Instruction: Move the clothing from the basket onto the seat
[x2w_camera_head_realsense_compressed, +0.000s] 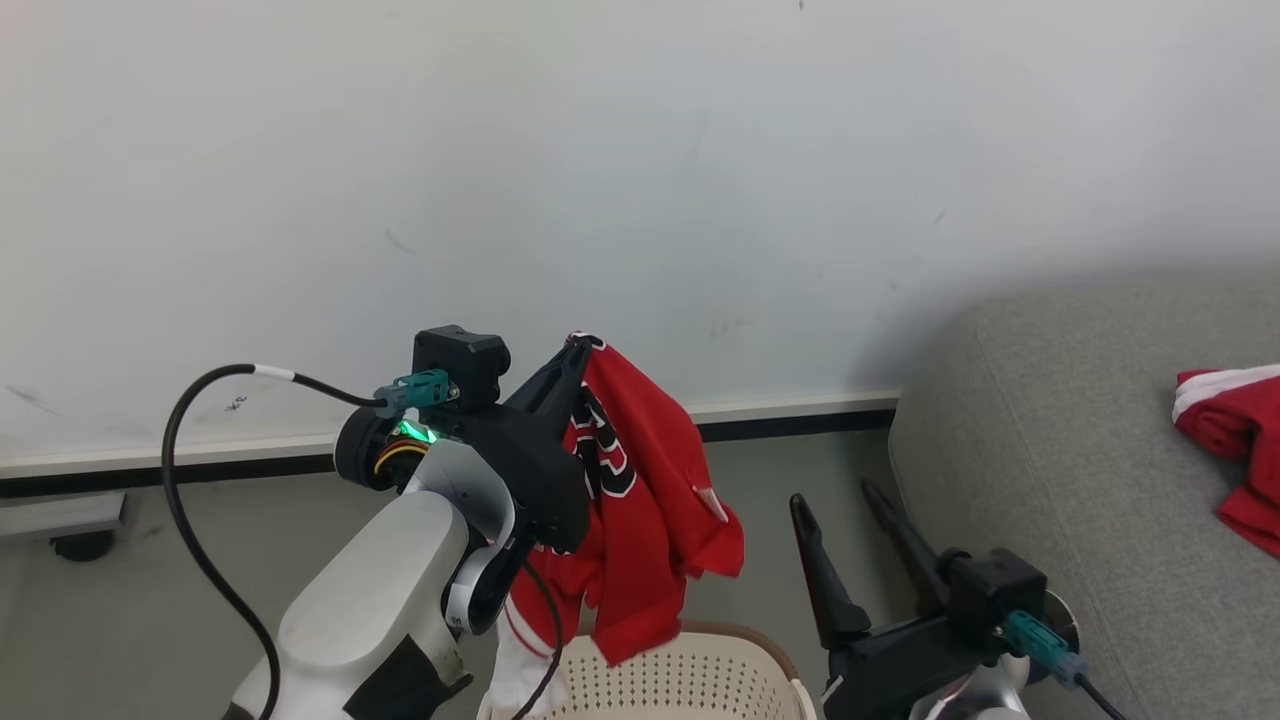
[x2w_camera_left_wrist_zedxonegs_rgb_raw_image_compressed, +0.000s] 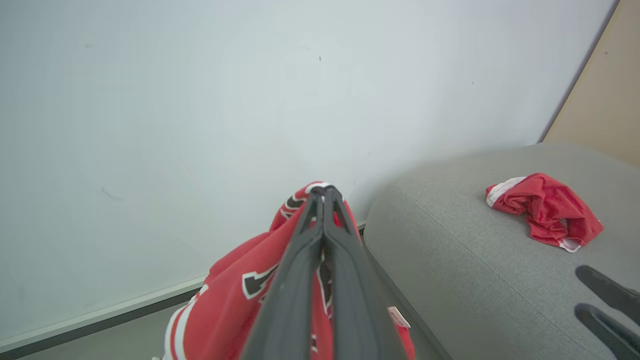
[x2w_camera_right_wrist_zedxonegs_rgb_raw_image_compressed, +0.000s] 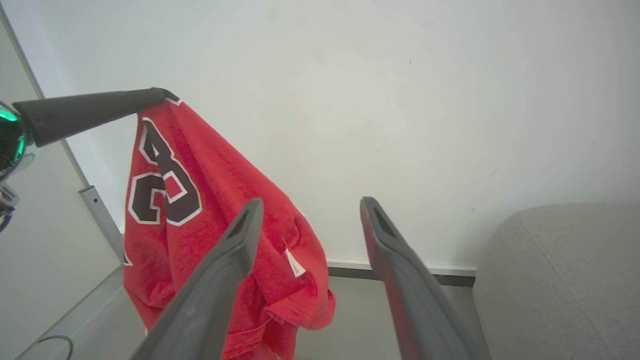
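Behind your fingers (x2w_camera_right_wrist_zedxonegs_rgb_raw_image_compressed: 220, 280), pale scuffed wall (x2w_camera_head_realsense_compressed: 640, 150) and grey floor (x2w_camera_head_realsense_compressed: 780, 460), your left gripper (x2w_camera_head_realsense_compressed: 579, 344) pinched shut on the thin red jersey (x2w_camera_head_realsense_compressed: 650, 470), hanging over the perforated cream basket (x2w_camera_head_realsense_compressed: 700, 670), your right gripper (x2w_camera_head_realsense_compressed: 833, 494) spread wide beside the rounded grey sofa (x2w_camera_head_realsense_compressed: 1050, 420), a crumpled red garment (x2w_camera_head_realsense_compressed: 1235, 430) on it

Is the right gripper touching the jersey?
Apart. The head view shows bare floor between the open right gripper and the jersey.
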